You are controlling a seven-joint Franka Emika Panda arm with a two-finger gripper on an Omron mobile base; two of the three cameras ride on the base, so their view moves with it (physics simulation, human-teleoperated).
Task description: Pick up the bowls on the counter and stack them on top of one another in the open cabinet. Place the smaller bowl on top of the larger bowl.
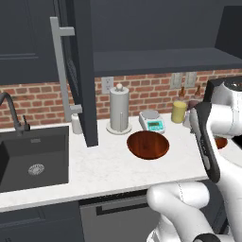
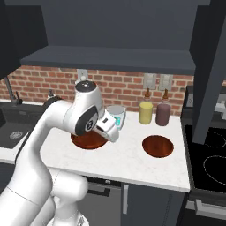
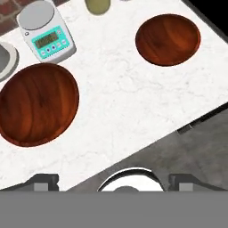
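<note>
Arm's up front, jaws (image 3: 113, 182) spread wide w/ nothing between them, hanging above the worktop's front edge and looking down on it. Worktop (image 1: 108, 165) is white, faintly speckled. Taking the larger bowl (image 1: 148, 144) as the landmark: it sits upright & empty on the worktop, near the middle, glossy reddish-brown. In the hand view it lies at the left (image 3: 38, 103), well clear of the jaws. The smaller bowl (image 2: 157, 145) sits on the same worktop, well apart from the larger bowl on the stove side, also upright & empty. Just behind the larger bowl: a small scale (image 1: 152, 121) w/ a teal face, close but not touching. Beside the scale, behind the larger bowl toward the sink side, the paper towel holder (image 1: 119, 109). Further back by the brick wall, on the stove side of the larger bowl, a pale-yellow cylinder (image 2: 145, 112) & a dark maroon bottle (image 2: 163, 114) side by side. Sink (image 1: 33, 156) is black, set in the worktop well off from the larger bowl. Above, the cabinet (image 1: 160, 59) stands open, dark shelf bare of bowls, its door (image 1: 82, 71) swung out w/ the long grey handle.
</note>
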